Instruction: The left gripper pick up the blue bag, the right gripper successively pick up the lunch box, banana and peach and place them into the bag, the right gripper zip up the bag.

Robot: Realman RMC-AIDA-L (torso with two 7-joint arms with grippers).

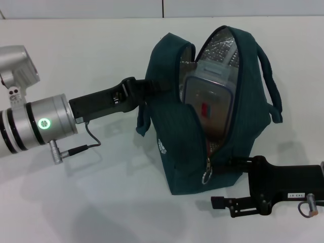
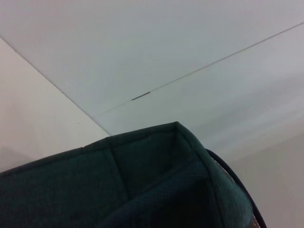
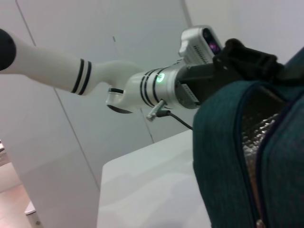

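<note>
Left gripper (image 1: 143, 91) clamped on the blue bag's (image 1: 177, 167) left handle, right gripper (image 1: 234, 177), fingers apart, should catch the ring pull (image 1: 206, 177) squarely

1. Lunch box (image 1: 208, 104): lower part hidden inside the blue bag (image 1: 177, 162).
2. Left gripper (image 1: 154, 86): fingertips concealed by a bag handle; grip unreadable.
3. Right gripper (image 1: 234, 163): fingertips in view by the zipper pull (image 1: 206, 176).

Lab: bare white table (image 1: 101, 202), panelled walls (image 3: 71, 142)
</note>
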